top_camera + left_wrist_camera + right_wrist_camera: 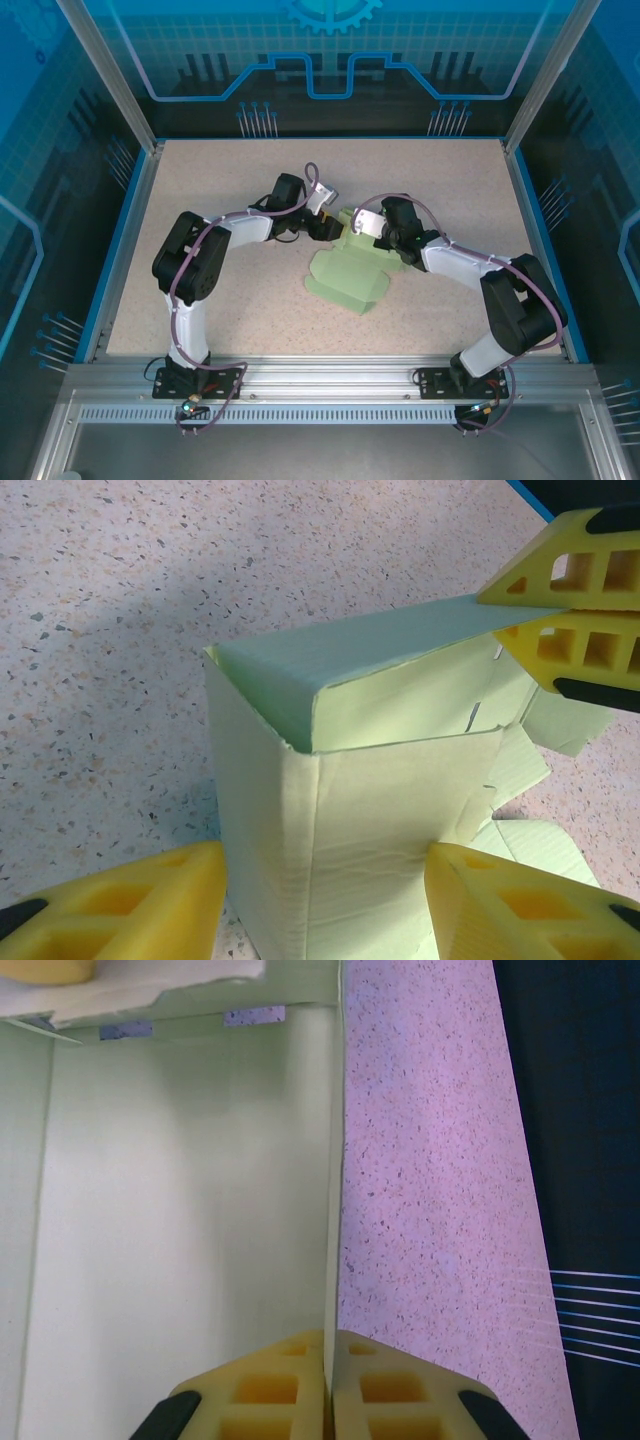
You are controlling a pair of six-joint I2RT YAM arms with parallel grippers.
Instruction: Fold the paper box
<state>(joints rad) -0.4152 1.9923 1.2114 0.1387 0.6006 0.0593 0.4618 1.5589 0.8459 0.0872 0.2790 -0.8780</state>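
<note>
1. i'm pinching a box (350,268) panel's edge with the right fingers (265,1390), shut on it, mid worktop (200,180).
2. left fingers (140,905) are straddling its body, half-open, not clamping; i'm judging they should be steadying the walls during folding.

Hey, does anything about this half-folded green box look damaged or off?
On the paper box, the cut edge of the top flap near the front corner looks ragged rather than clean, seen from the left wrist. The right gripper has its jaws pinched on that flap's edge. Nothing else stands out.
</note>
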